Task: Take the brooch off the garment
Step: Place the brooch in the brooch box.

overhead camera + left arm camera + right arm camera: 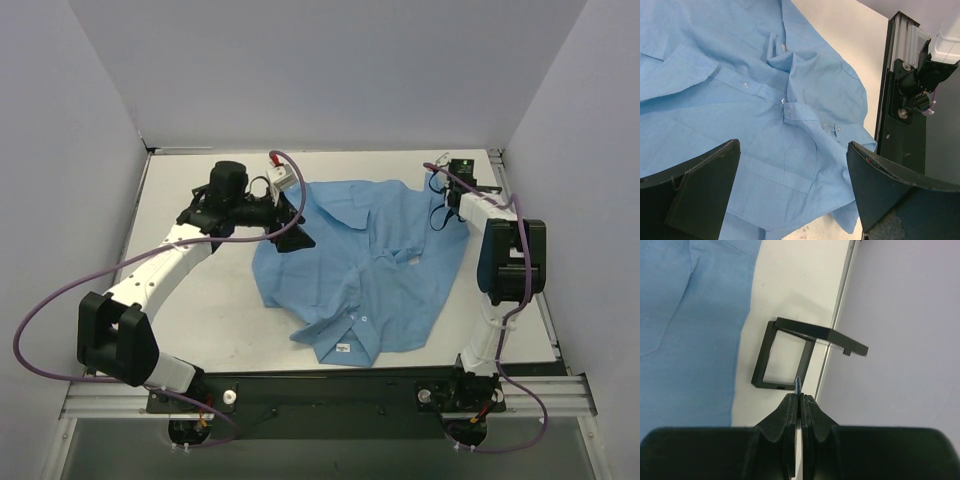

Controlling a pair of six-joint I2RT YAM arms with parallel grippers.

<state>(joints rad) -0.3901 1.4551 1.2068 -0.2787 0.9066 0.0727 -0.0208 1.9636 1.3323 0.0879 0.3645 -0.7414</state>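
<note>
The light blue shirt [370,260] lies crumpled across the middle of the table, with its collar and white neck label [343,347] at the near edge. It fills most of the left wrist view [740,100]. My left gripper [295,225] is open and empty, and hovers over the shirt's left side [792,190]. My right gripper [799,396] is shut on the brooch [797,385], seen edge-on as a thin blue sliver sticking out of the fingertips. It holds the brooch off the shirt, above a black rectangular frame [810,332] at the far right of the table [455,188].
The black frame lies on bare table between the shirt's right edge [695,330] and the side wall. The metal rail and the right arm's base [905,80] run along the near edge. Walls close in the left, back and right.
</note>
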